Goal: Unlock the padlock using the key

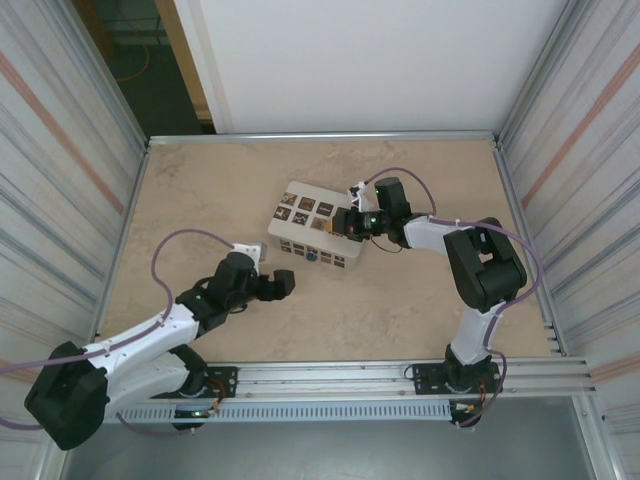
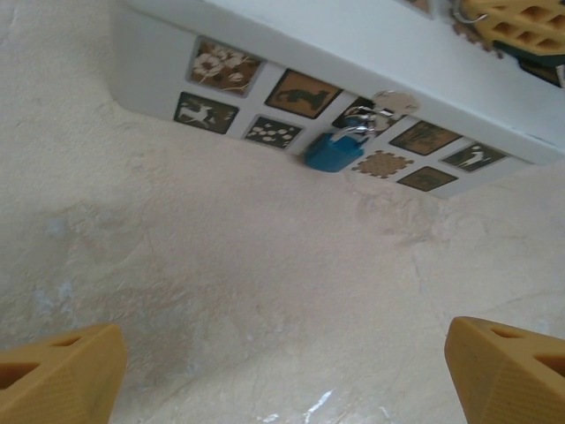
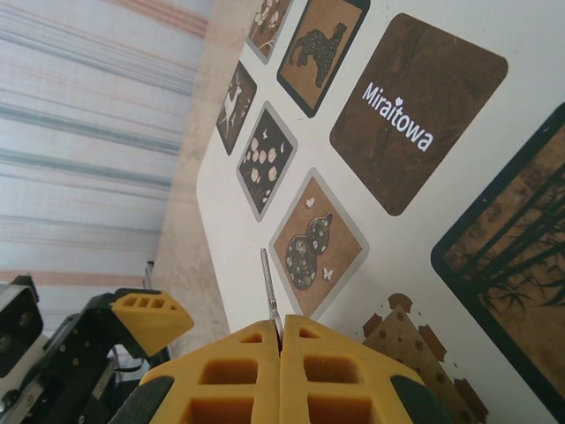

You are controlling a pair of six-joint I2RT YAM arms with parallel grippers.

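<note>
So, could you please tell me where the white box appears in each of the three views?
Top external: the white box sits mid-table.
Left wrist: the box spans the top, patterned side facing.
Right wrist: its top face covers the right.
Shared landmark: the right gripper, pinching the key at the box's top.

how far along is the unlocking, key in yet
Done: the right gripper has the key pinched in shut jaws above the box. In hand: the left gripper faces the padlock with jaws open, not touching it. Left: the padlock hangs on the box front, seemingly locked; the key has yet to be carried there, inserted and turned.
</note>
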